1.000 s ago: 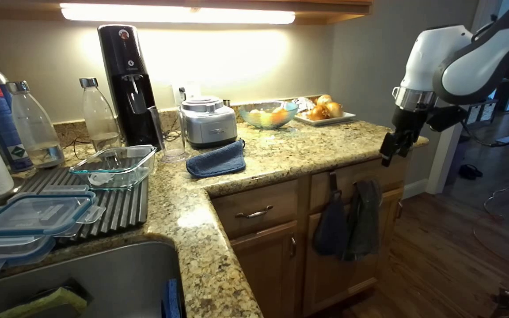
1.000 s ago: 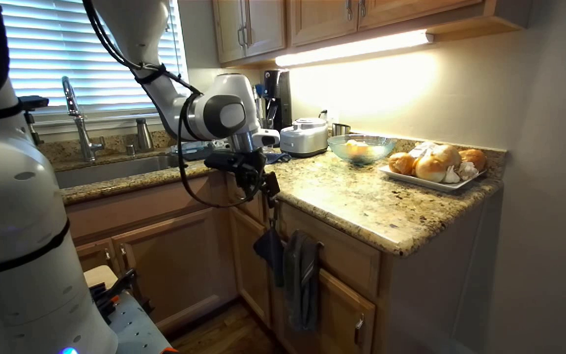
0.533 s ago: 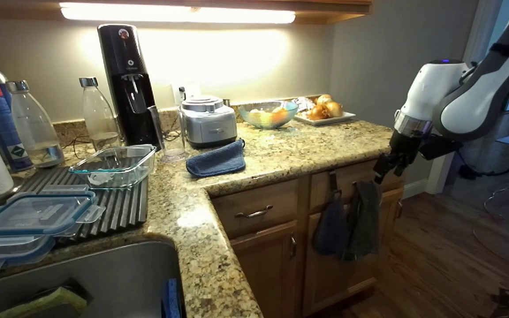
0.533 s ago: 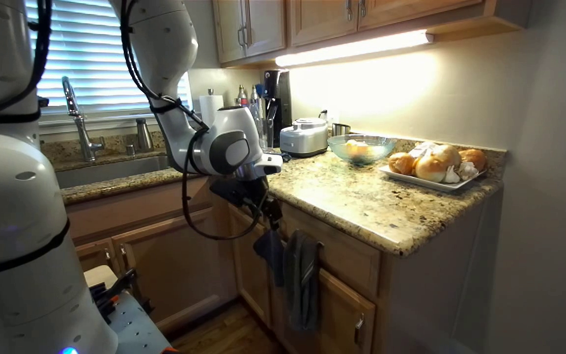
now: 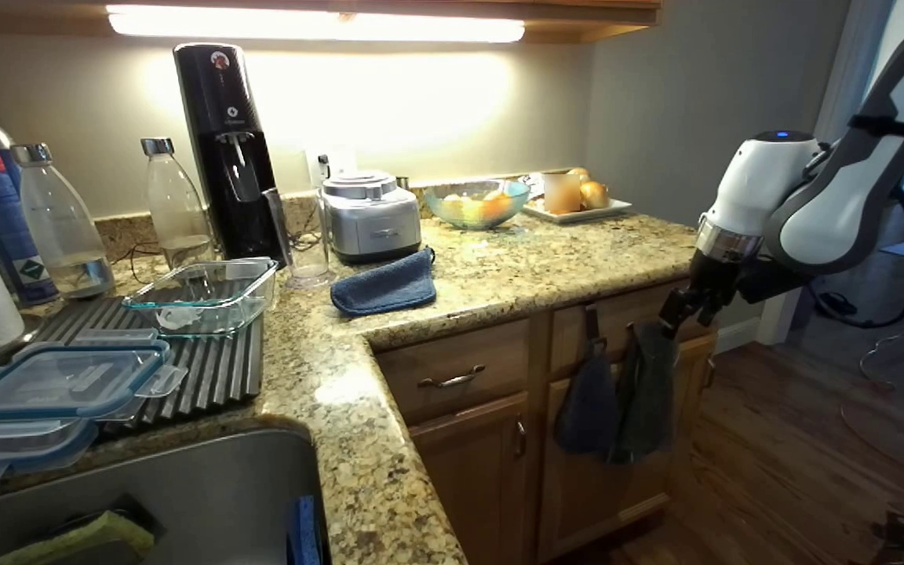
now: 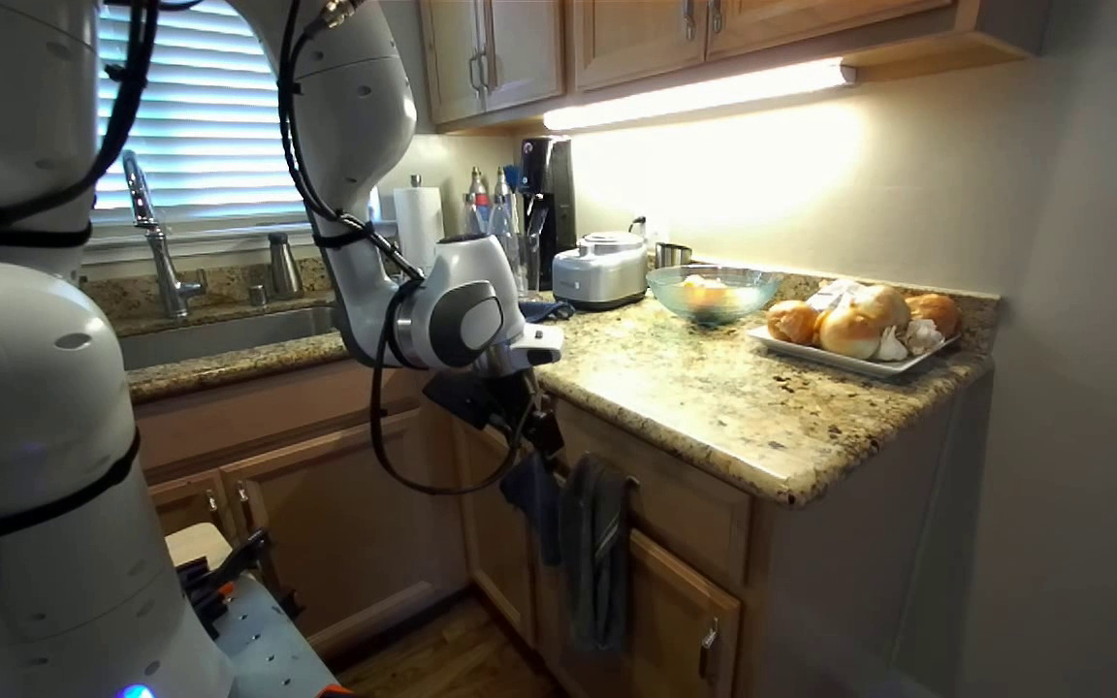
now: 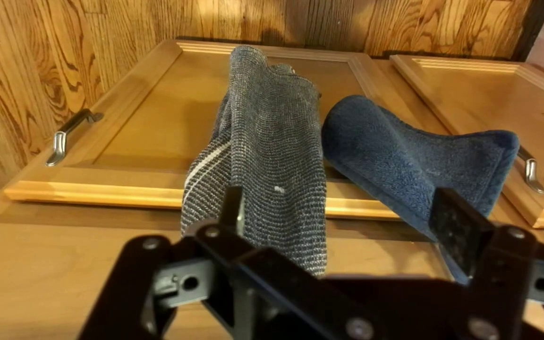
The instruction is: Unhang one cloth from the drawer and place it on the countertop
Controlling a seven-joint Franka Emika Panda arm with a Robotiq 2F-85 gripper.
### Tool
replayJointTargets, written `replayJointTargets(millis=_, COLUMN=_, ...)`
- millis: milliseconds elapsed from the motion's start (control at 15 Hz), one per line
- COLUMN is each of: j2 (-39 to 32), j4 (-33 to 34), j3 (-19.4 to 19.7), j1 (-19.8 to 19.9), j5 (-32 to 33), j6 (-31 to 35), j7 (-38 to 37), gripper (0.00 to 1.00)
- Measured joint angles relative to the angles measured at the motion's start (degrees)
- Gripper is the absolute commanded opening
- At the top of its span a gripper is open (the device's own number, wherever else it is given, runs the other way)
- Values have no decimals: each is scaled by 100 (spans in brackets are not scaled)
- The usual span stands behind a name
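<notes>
In the wrist view the gripper (image 7: 345, 215) is spread wide, and it sits lower now, near the front edge of the counter (image 6: 694, 388), so it may soon grab the grey towel (image 7: 404, 160) that hangs on the drawer (image 7: 88, 269).

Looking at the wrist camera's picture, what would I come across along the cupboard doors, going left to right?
A metal handle, a grey towel, a blue cloth, then a second handle.
</notes>
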State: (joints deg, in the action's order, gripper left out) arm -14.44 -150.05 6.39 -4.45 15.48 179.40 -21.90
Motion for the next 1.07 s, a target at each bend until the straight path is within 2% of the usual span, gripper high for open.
replayJointTargets(millis=333, j2=-41, j4=16, j3=45, j1=-56, j5=2, j6=60, j7=0, gripper=100)
replayJointTargets(millis=867, j2=-947, j4=35, j3=20, j1=-496, j5=-57, j6=1481, j7=-1, gripper=100)
replayJointTargets(millis=1067, j2=-1275, j4=78, j3=-314, j1=-496, j5=-927, j6=1880, j7=538, gripper=100)
